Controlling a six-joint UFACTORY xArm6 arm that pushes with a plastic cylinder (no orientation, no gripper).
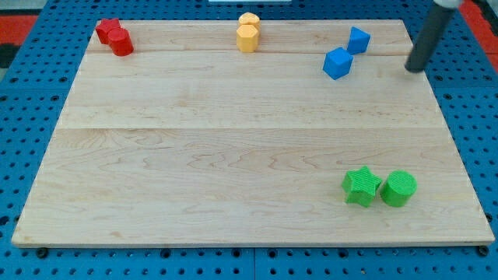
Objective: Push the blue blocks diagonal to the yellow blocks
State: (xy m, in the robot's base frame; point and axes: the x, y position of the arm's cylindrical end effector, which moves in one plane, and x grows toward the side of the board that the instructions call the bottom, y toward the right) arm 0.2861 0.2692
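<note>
Since the two blue blocks (338, 63) (358, 40) lay just to the view's left of our tip (413, 70), with the yellow blocks (247, 33) well beyond them along the board's top edge, we judged a slow push toward the view's left and bottom best, taking each block squarely so neither slipped aside. We had no claw to open or close: the bare rod touched nothing, standing apart from both blue blocks.

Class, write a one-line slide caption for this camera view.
My tip sits right of two blue blocks, yellow blocks at the top edge.
</note>
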